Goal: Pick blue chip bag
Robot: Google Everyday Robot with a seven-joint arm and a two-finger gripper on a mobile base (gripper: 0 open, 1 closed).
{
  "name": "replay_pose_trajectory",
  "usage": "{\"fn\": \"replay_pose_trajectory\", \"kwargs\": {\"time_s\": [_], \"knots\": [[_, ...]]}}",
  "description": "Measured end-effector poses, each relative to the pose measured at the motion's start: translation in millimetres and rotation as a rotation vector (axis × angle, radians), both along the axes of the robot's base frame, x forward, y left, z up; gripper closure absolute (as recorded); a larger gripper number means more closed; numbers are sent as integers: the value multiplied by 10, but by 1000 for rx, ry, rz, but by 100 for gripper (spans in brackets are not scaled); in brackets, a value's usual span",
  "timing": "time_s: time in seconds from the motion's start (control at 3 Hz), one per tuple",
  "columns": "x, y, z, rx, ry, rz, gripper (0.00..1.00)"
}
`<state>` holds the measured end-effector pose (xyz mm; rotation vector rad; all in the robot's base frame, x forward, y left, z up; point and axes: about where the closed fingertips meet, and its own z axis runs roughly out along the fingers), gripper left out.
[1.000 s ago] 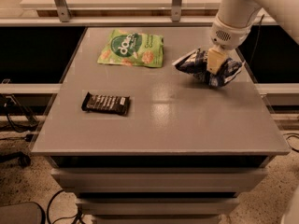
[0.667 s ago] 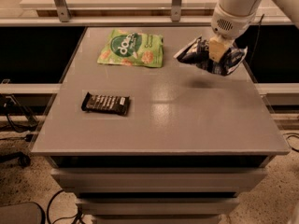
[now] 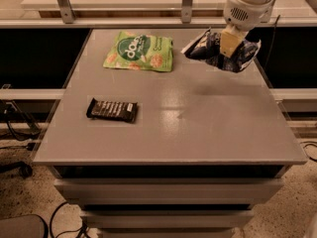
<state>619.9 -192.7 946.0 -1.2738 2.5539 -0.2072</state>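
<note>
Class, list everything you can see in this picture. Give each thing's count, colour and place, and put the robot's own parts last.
blue chip bag: one, dark navy, held above the table's far right, off the surface.
green snack pouch: one, light green, flat on the table's far side, left of the bag.
candy bar: one, dark brown, flat near the left edge.
table: one, grey, centre of view, drawers beneath.
arm: one, white, top right.
gripper: one, tan fingers, shut on the blue chip bag.
</note>
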Motion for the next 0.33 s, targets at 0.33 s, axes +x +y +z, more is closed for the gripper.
{"fn": "replay_pose_trajectory", "kwargs": {"time_s": [0.33], "knots": [[9,1,0,6,5,9,100]]}}
